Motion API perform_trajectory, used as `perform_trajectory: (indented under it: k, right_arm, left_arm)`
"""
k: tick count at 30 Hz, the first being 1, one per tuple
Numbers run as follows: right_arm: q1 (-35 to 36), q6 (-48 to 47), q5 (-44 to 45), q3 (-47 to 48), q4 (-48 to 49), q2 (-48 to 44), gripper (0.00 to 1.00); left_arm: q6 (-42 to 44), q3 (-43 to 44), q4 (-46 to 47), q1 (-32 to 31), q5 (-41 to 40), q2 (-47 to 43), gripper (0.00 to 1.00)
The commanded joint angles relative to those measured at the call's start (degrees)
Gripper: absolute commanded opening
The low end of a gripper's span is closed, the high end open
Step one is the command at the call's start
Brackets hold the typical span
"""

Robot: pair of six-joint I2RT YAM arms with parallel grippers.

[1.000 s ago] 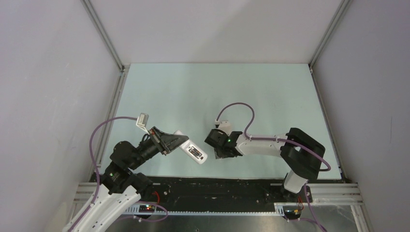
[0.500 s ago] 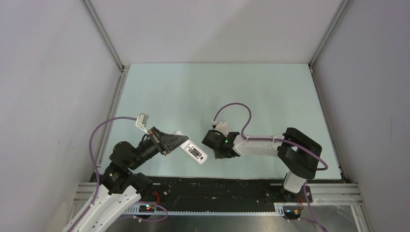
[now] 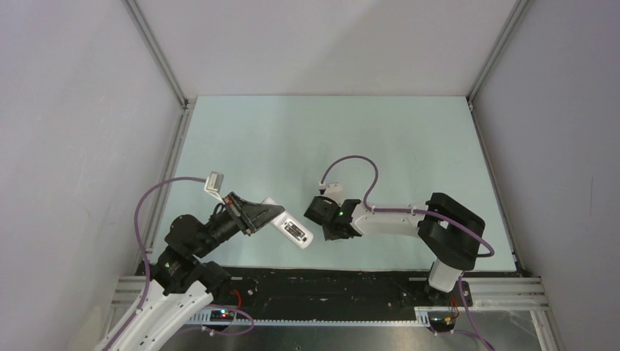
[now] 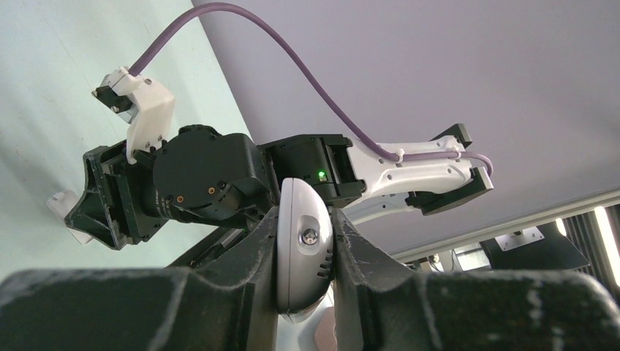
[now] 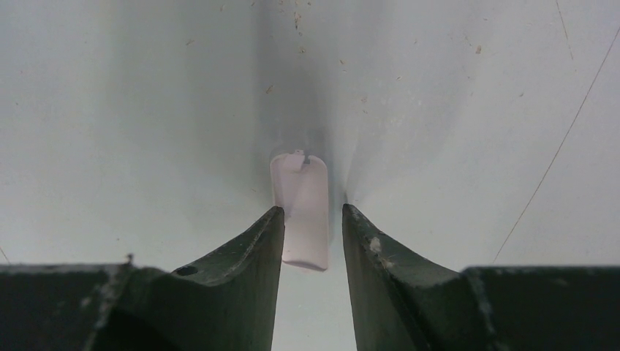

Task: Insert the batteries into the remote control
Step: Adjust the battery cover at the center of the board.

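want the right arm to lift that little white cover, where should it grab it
Grip the white cover across its two long edges, coming straight down from above: it lies flat on the table, and its narrow width fits the right gripper, whose fingers straddle it.

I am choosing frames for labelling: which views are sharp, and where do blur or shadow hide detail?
Top external: even light, sharp, no glare, but the remote control is small. Left wrist: the left end effector is dark and blurred, the remote control it grips soft, the right arm behind sharp. Right wrist: a grey shadow falls on the table beyond the white cover piece.
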Motion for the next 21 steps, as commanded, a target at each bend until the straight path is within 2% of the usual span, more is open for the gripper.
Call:
perform_trajectory:
  k: [1,13,17,20,21]
  right_arm:
    - [0.8,0.7,-5.7,-1.8,0.6,5.2,0.4]
    - [1.2,2.5,-7.3,-5.4,3.2,4.4,0.29]
    - [1.1,2.9,-7.4,-6.9,4.8,3.3,0.18]
    - [1.1,2.4,-7.5,-7.0,5.3,2.9,0.0]
    - [1.1,2.4,-7.2,-7.0,5.3,2.6,0.0]
  left_arm:
    - [0.0,0.1,1.2,0.1,-0.1,-0.8,0.01]
    - [-0.2,0.4,1.2,0.1,-0.1,-0.1,0.01]
    - [-0.2,0.5,1.2,0.0,0.1,0.3,0.01]
    - [-0.2,0.5,1.2,0.1,0.1,0.5,0.01]
    - [-0.2,0.5,1.1,0.1,0.1,0.5,0.01]
